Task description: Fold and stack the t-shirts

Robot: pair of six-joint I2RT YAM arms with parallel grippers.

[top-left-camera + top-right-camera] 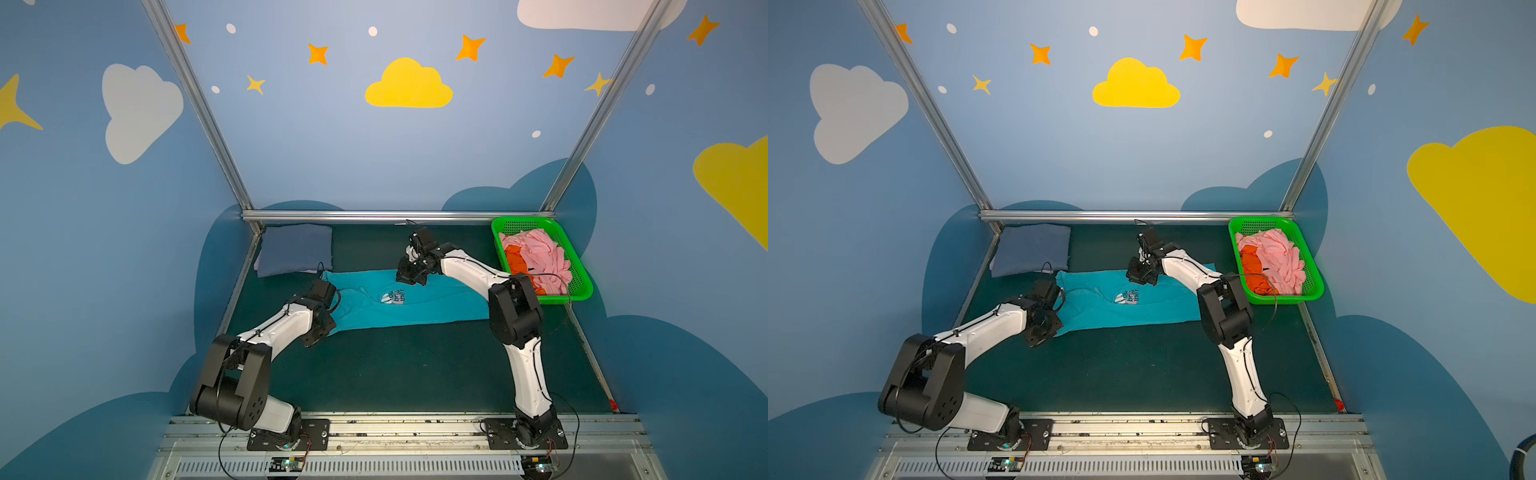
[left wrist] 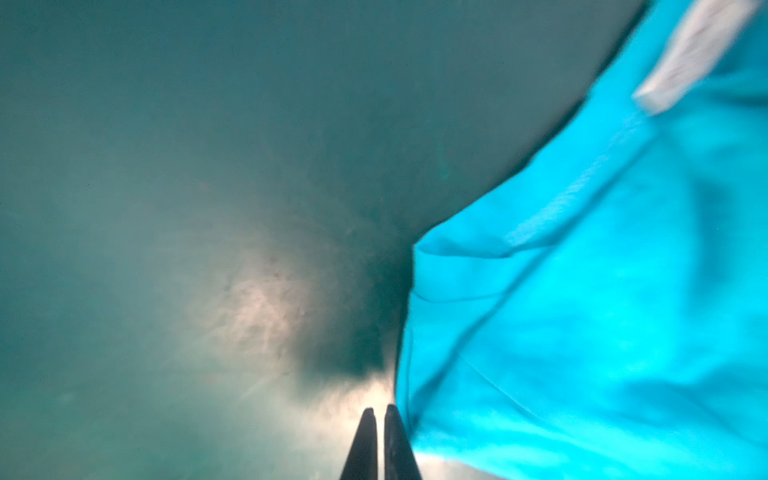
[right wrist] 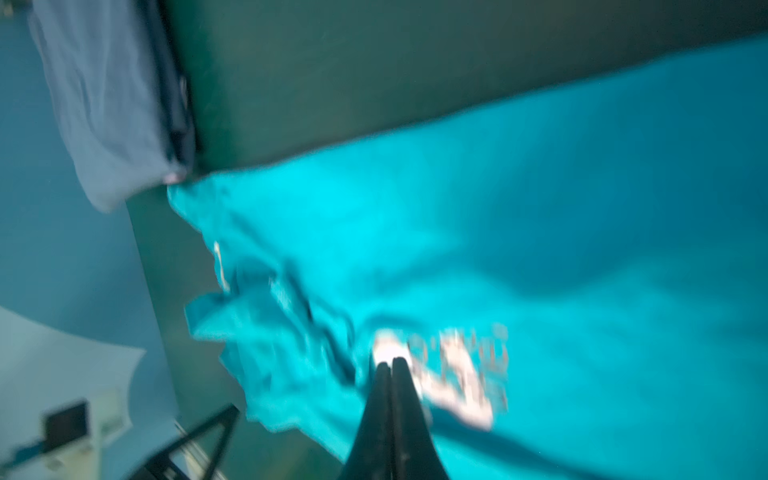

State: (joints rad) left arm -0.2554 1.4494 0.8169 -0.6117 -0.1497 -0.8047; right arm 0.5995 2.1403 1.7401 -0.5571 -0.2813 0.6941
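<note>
Wrist and top views — L gripper (image 2: 379, 409), R gripper (image 3: 390, 362) closed.

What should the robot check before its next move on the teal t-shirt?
1. Teal t-shirt flat on the mat: not ok, bunched near the left tool.
2. Left tool open for a grip: not ok, shut beside the shirt's edge.
3. Right tool open: not ok, shut over the print.
4. Right tool touching the cloth: not ok, held above it.
5. Slate-blue t-shirt folded in the far corner: ok.
6. Green basket emptied: not ok, pink t-shirt and orange t-shirt inside.
</note>
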